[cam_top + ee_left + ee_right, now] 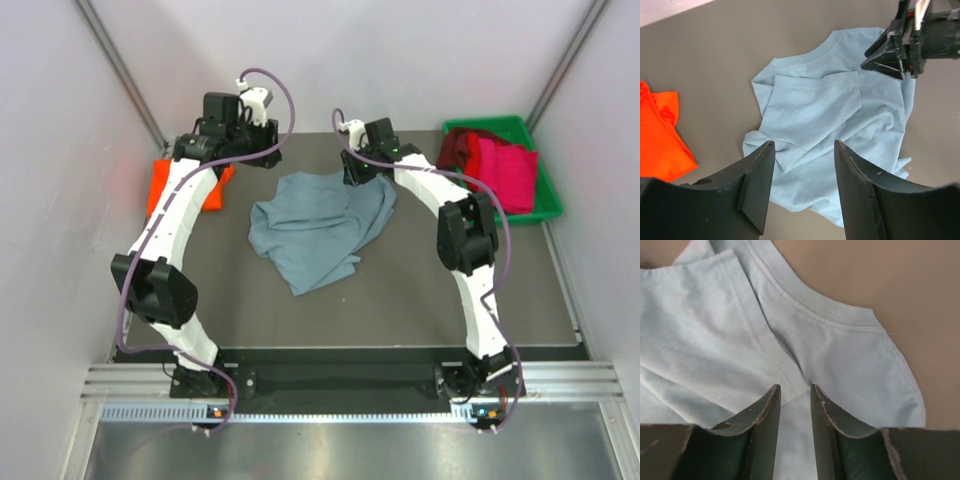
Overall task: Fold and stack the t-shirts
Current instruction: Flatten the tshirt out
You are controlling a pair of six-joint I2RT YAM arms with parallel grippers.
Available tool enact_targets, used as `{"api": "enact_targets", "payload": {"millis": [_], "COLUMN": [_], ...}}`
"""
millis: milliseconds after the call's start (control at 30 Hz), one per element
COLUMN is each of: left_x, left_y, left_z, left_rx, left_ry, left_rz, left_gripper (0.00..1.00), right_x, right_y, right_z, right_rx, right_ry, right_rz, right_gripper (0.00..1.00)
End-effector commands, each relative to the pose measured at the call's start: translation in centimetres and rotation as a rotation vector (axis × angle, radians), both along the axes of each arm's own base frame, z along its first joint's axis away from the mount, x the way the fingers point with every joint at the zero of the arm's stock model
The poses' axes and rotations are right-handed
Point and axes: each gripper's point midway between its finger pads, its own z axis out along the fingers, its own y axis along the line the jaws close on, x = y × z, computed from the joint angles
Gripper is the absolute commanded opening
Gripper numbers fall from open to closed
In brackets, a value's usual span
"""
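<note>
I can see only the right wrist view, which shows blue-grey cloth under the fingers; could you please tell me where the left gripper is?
Observer: The left gripper hangs with its jaws open beyond the blue-grey t-shirt, holding nothing.
Operator: Thank you. Are any other shirts out?
Observer: An orange-red t-shirt lies at the far left edge of the table, apart from the blue-grey one.
Operator: And the rest?
Observer: The crimson and magenta t-shirts sit in the green bin at the far right.
</note>
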Motion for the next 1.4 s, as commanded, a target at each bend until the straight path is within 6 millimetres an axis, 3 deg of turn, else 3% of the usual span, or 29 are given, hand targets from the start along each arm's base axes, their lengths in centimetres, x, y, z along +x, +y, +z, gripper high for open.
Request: {"api": "enact_targets", "payload": {"millis": [0, 300, 600, 1167, 1367], "left_x": [1.0, 0.1, -0.4, 0.2, 0.3], "left_y": [-0.5, -0.1, 0.3, 0.3, 0.3], "left_z": [2.0, 1.4, 0.8, 1.0, 0.8], "left_rx": [-0.040, -0.027, -0.014, -0.008, -0.006], "left_ry": [-0.059, -0.044, -0.029, -0.036, -0.030], "left_rz": [-0.009, -0.002, 0.006, 0.009, 0.010], "left_gripper": [0.56, 0.56, 0.56, 0.56, 0.56], "right_x": [-0.8, -1.3, -0.4, 1.3, 0.9], "right_y": [-0.7, -0.8, -0.6, 0.2, 0.3], "right_z": [1.3, -3.1, -4.6, -4.4, -4.8], "right_rx": [0.004, -0.009, -0.016, 0.009, 0.008], "right_ry": [0.001, 0.090, 0.097, 0.065, 0.080], "right_rz": [-0.010, -0.014, -0.019, -0.030, -0.025], "right_gripper": [0.31, 0.29, 0.30, 0.36, 0.27]}}
